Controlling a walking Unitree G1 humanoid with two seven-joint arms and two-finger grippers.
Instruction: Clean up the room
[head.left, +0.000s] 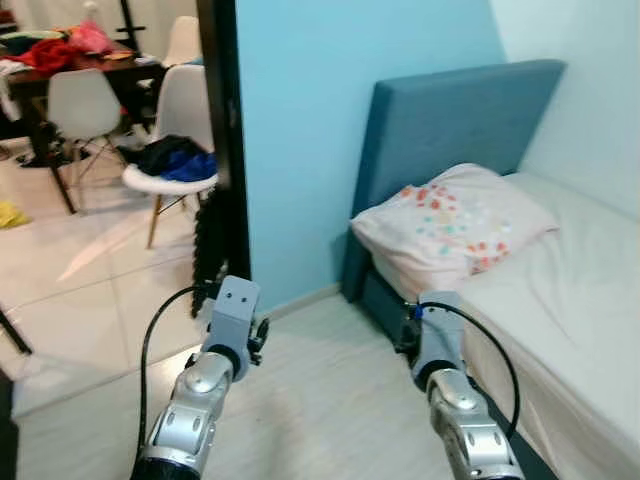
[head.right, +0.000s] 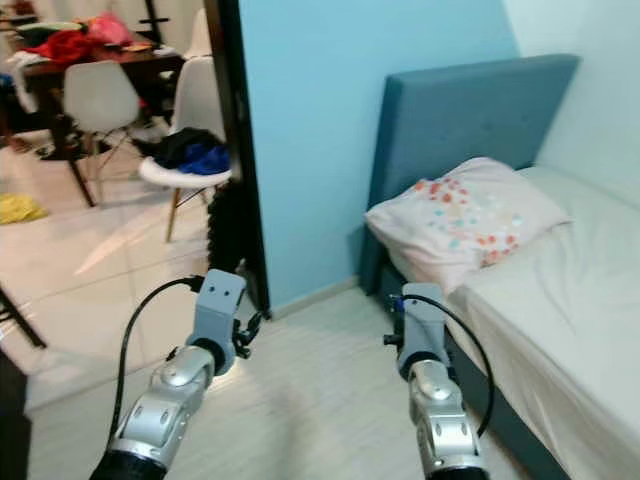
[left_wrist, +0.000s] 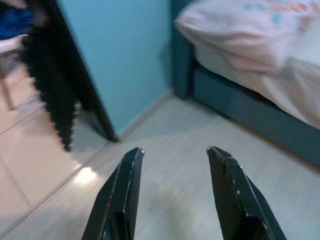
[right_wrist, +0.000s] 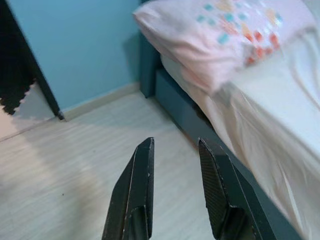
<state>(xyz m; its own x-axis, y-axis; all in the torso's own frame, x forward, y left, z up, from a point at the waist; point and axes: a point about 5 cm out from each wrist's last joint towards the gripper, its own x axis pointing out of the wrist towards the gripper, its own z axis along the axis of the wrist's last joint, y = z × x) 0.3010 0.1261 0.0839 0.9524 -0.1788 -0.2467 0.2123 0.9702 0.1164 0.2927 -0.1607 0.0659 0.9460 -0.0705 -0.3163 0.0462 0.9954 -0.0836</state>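
Both arms are built of rounded silver segments with a brushed metal sheen, joined by ball-like elbows. Each ends in a boxy pale grey wrist block; the left one bears two small dark holes on its face. A thin black cable loops out from behind each wrist block and runs back along the forearm. The left gripper (left_wrist: 172, 152) and right gripper (right_wrist: 176, 142) each carry two long, flat, tapering black fingers with glossy edges.

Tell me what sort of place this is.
A bedroom in a home, opening onto a dining area. A bed with a blue headboard and a spotted pillow stands against a blue wall. Through the doorway are white chairs and a clothes-strewn dining table.
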